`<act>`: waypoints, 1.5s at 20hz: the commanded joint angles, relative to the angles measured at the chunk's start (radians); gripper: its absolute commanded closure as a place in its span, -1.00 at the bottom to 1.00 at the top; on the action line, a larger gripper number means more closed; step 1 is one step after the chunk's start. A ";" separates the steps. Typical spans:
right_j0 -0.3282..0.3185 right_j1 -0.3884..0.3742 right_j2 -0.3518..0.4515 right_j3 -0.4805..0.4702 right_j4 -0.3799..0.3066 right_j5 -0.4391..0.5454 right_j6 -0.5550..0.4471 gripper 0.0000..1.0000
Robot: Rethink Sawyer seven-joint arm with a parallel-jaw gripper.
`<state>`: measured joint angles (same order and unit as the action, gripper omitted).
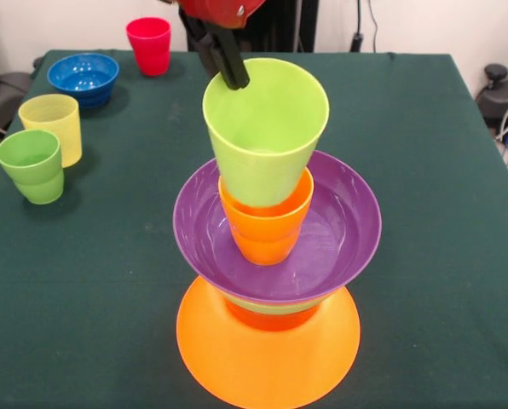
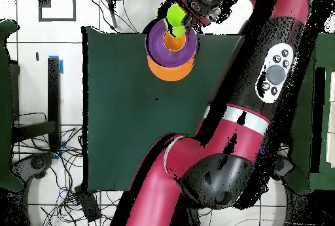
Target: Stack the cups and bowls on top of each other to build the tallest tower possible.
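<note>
The tower stands at the front middle of the table. Its base is the large orange bowl [image 1: 271, 362], upside down. On it sit a red-orange bowl [image 1: 271, 319], a sliver of a green bowl [image 1: 275, 304] and the upright purple bowl [image 1: 356, 217]. An orange cup [image 1: 267, 234] stands in the purple bowl. A lime green cup [image 1: 267, 136] hangs tilted above the orange cup. My gripper [image 1: 230, 75] is shut on the lime cup's far rim. In the overhead view the lime cup [image 2: 175, 19] overlaps the purple bowl [image 2: 156, 45] beside the gripper [image 2: 188, 20].
At the table's far left stand a blue bowl [image 1: 83, 78] and a red cup [image 1: 149, 44]. A pale yellow cup [image 1: 52, 123] and a green cup [image 1: 32, 166] stand near the left edge. My arm [image 2: 262, 86] spans the overhead view.
</note>
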<state>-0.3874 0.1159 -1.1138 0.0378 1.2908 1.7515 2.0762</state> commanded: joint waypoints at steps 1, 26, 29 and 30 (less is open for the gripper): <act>0.038 -0.021 0.139 0.053 -0.115 -0.004 -0.217 1.00; 0.083 -0.078 0.410 0.139 -0.367 -0.064 -0.233 1.00; 0.089 -0.086 0.447 0.153 -0.395 -0.077 -0.233 1.00; 0.091 -0.088 0.456 0.156 -0.404 -0.080 -0.232 1.00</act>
<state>-0.3305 0.0426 -0.8047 0.0924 0.9939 1.7515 2.0762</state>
